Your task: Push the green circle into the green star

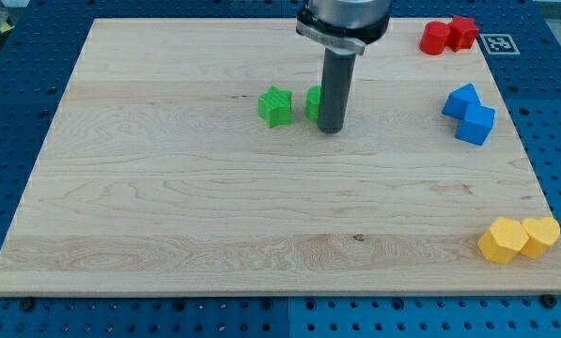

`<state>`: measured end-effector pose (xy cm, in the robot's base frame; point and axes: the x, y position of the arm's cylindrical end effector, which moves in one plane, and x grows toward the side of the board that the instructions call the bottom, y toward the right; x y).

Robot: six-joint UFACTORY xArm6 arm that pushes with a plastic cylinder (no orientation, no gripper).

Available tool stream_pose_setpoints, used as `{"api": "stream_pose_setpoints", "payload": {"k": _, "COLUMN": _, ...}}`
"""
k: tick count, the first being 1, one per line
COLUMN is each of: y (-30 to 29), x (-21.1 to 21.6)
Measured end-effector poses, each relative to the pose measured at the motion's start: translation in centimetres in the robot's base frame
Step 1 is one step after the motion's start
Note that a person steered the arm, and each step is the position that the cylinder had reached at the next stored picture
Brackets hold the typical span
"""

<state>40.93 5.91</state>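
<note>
The green star [275, 106] lies on the wooden board [167, 207] a little above its middle. The green circle [313, 103] sits just to the star's right, with a small gap between them; the rod hides most of it. My tip [331, 129] rests on the board right against the circle's right side, on the side away from the star.
Two red blocks [448, 36] touch at the view's top right corner of the board. Two blue blocks [469, 113] sit together at the right edge. Two yellow blocks [519, 238] sit together at the bottom right corner. A blue pegboard table surrounds the board.
</note>
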Motion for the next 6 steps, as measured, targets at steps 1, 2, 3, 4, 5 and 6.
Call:
{"api": "stream_pose_setpoints", "payload": {"k": 1, "y": 0.0, "x": 0.3}}
{"api": "stream_pose_setpoints", "payload": {"k": 2, "y": 3.2, "x": 0.6}}
{"api": "stream_pose_setpoints", "payload": {"k": 3, "y": 5.9, "x": -1.9}}
{"api": "stream_pose_setpoints", "payload": {"k": 4, "y": 2.4, "x": -4.2}}
{"api": "stream_pose_setpoints", "payload": {"k": 5, "y": -1.6, "x": -4.5}}
{"api": "stream_pose_setpoints", "payload": {"k": 6, "y": -2.1, "x": -4.5}}
